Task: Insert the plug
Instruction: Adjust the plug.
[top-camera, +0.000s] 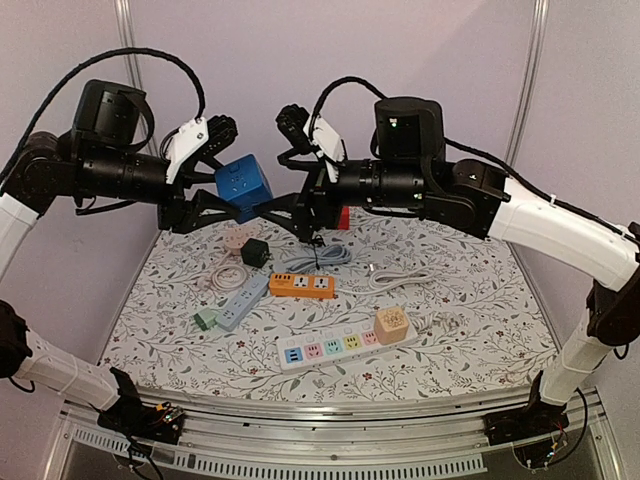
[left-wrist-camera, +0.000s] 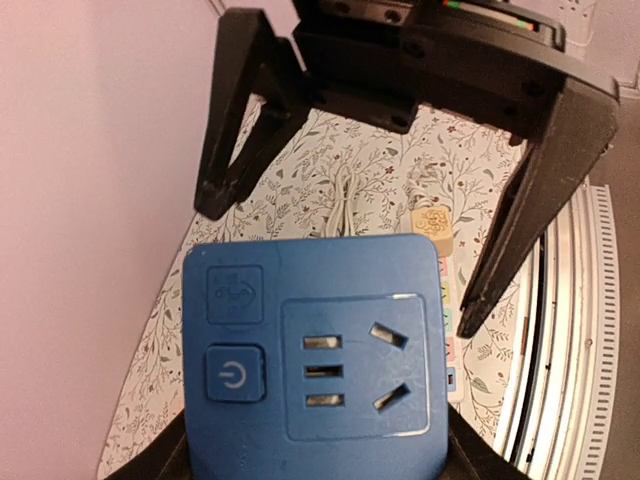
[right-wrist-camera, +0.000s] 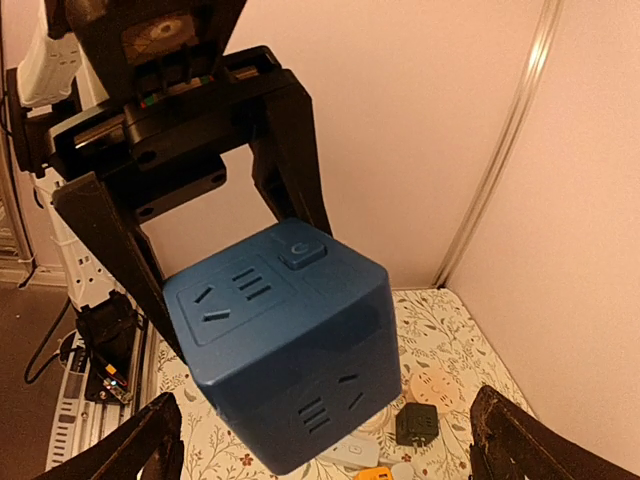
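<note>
One orange power strip and one white power strip down on the table. Pinching the blue cube socket aloft with left fingers; right fingers spread wide, facing it.

Blue socket cube aloft at centre; power strips mid-table; free cloth at right
</note>
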